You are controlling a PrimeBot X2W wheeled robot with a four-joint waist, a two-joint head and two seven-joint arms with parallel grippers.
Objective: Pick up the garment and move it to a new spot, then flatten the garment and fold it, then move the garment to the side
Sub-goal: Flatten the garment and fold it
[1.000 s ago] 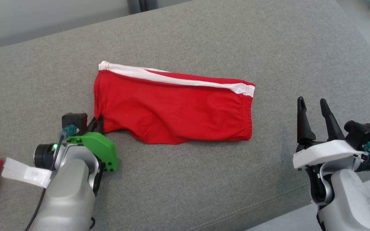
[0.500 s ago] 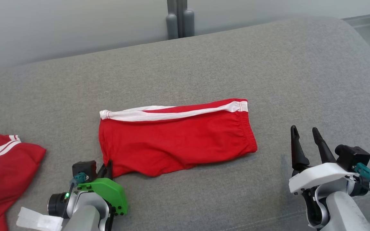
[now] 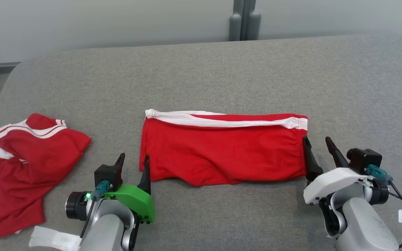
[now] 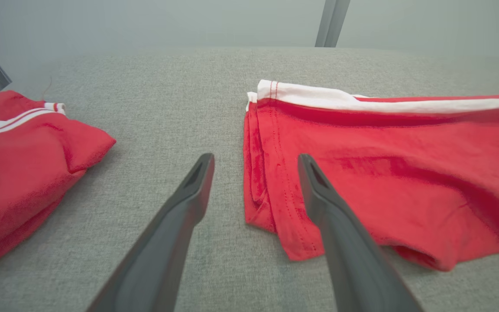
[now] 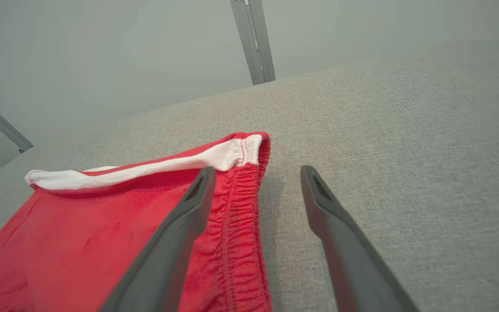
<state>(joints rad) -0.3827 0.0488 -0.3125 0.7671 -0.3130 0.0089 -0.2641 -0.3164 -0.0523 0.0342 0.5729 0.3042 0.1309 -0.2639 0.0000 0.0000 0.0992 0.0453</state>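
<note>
Under everything lies a big grey cushion (image 3: 201, 76), and it runs from one side of the head view to the other. Behind it stands a pale wall with a grey post (image 3: 244, 21).

In the middle of the cushion lie the red shorts (image 3: 222, 153). They are folded into a long flat shape. A white stripe runs along the far edge, and the stretchy waist is at the right end.

The garment (image 3: 30, 164) lies at the left end of the cushion, well apart from the shorts. It is a red shirt, all crumpled up, with white and red stripy trim at its far edge. Nothing touches it.

The left gripper (image 3: 134, 157) is near the left end of the shorts. Its two dark fingers are spread wide and hold nothing. In the left wrist view, one finger is over the shorts and the other is over bare cushion.

The right gripper (image 3: 316, 139) is at the waist end of the shorts. Its fingers are spread wide too, and they hold nothing. One finger is over the waist edge and the other is over the cushion.

A green cover (image 3: 134, 200) sits on the left wrist.
</note>
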